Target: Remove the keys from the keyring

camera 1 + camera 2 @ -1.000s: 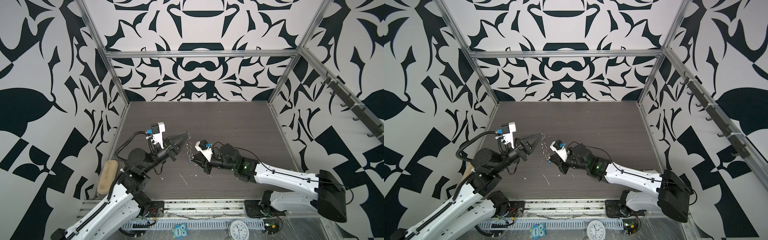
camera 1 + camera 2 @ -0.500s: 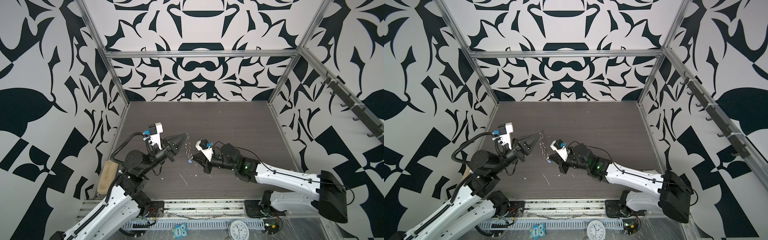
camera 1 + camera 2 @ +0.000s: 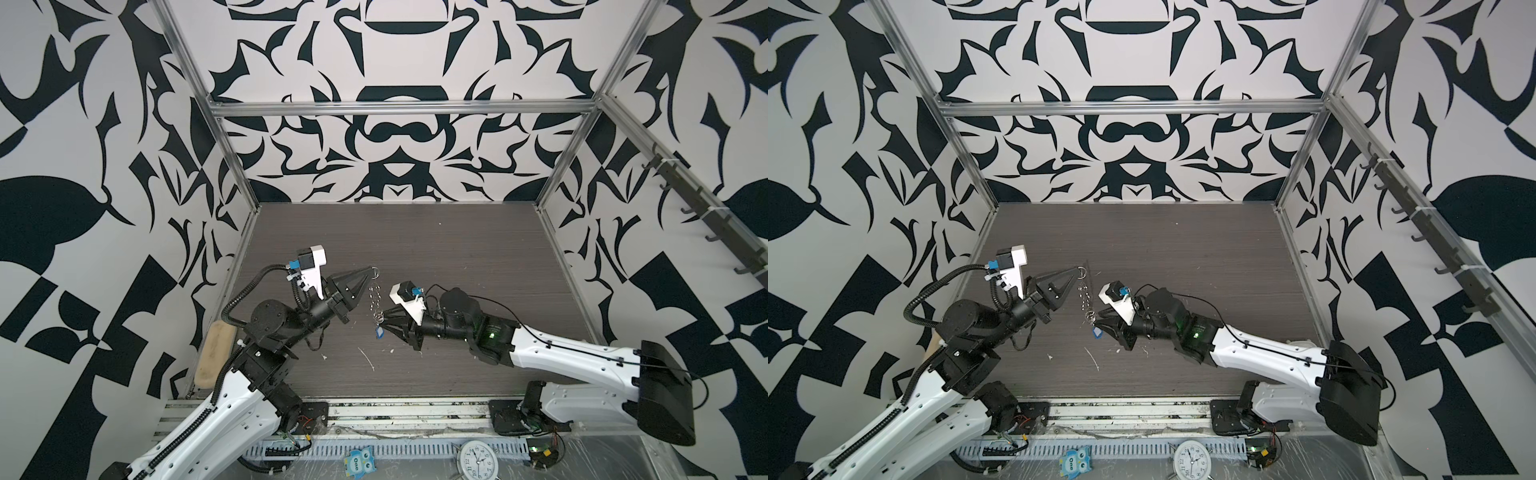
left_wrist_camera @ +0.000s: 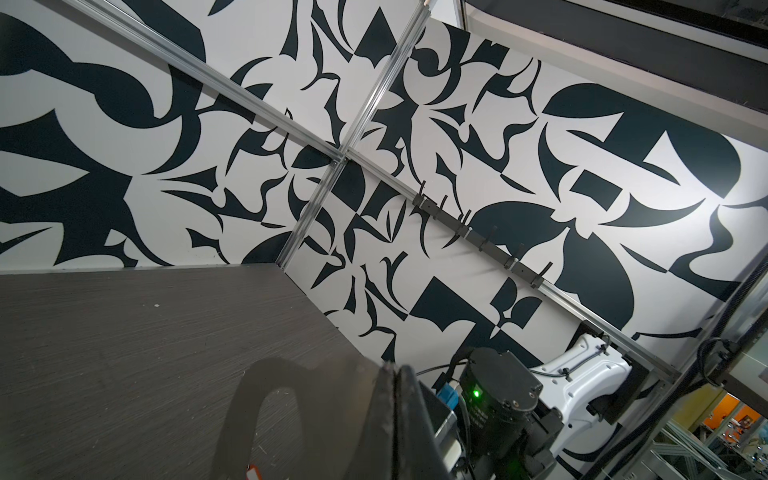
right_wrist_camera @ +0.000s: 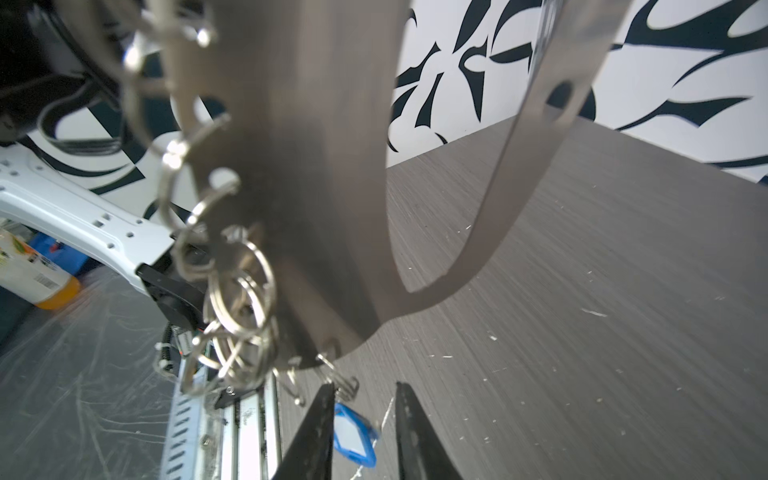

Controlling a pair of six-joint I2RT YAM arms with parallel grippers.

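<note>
Left pincer (image 3: 366,273): clamped tight on one end of the keyring (image 5: 316,166), holding it up off the surface (image 3: 457,257).
Keyring: a flat silver plate, seen edge-on in both top views (image 3: 376,297) (image 3: 1086,296), between the two arms.
Rings (image 5: 239,291): small silver loops bunched along one edge of the plate.
Blue key tag (image 5: 353,436): hangs from the plate's end nearest the right arm, between the right pincer's fingers.
Right pincer (image 5: 363,419): jaws a narrow way apart, one on each side of the blue tag, not pressing it from both sides.

Blurred keyring (image 5: 316,166), its top out of view.
</note>
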